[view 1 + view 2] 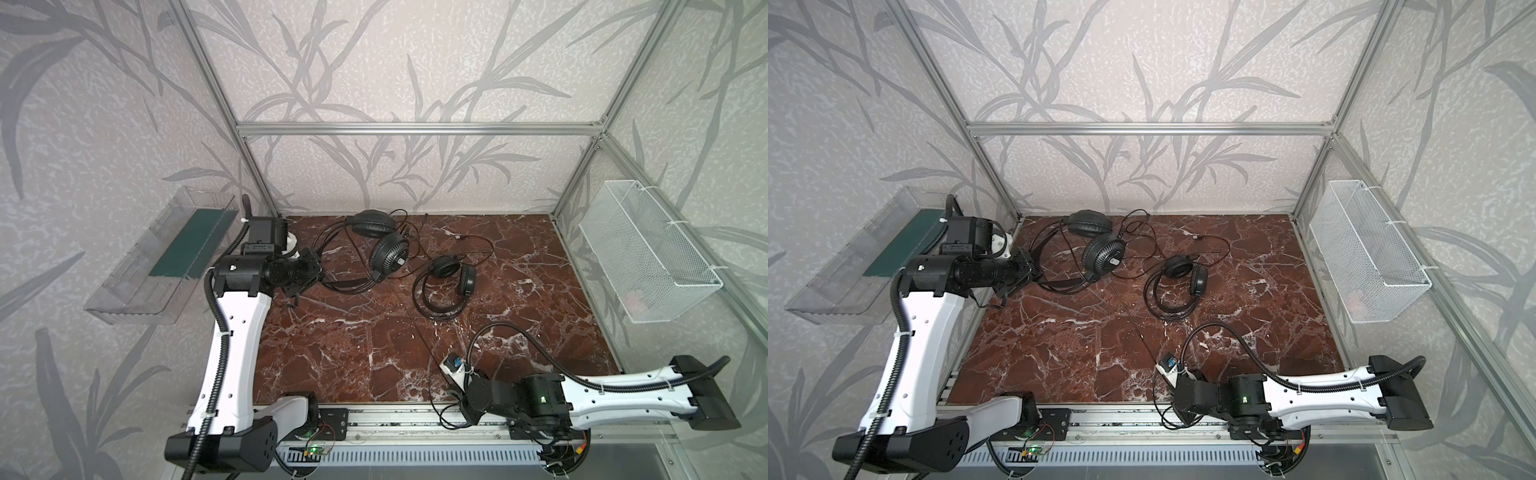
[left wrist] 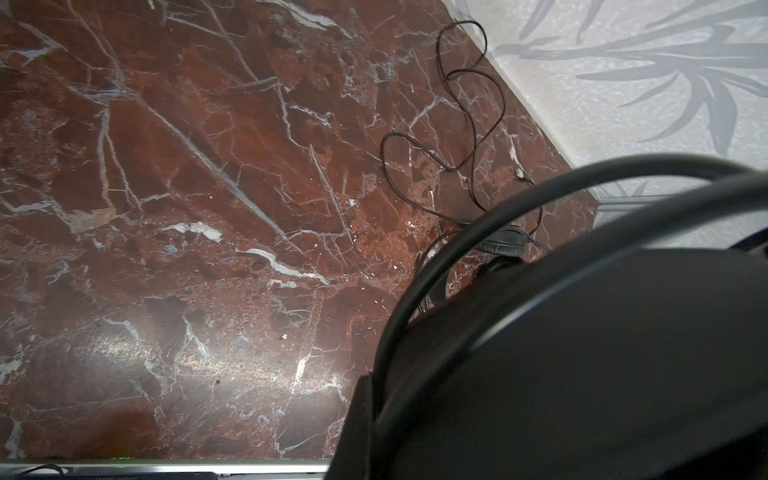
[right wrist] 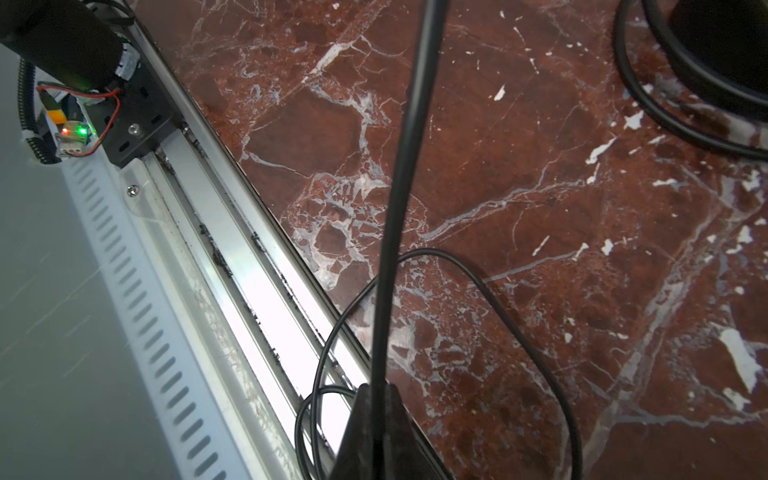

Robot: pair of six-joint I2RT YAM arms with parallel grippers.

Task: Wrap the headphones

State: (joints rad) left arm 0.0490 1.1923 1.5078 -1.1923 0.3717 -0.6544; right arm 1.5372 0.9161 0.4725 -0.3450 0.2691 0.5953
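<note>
Two black headphones lie at the back of the red marble table. The larger headphones are back left, the smaller headphones near the middle. My left gripper is shut on the larger set's headband. At the front edge, my right gripper is shut on a thin black cable, which runs taut toward the larger set. A slack loop of cable hangs over the front rail.
A clear plastic bin hangs outside the left wall and a white mesh basket on the right wall. An aluminium rail runs along the front edge. Loose cable lies tangled at the back.
</note>
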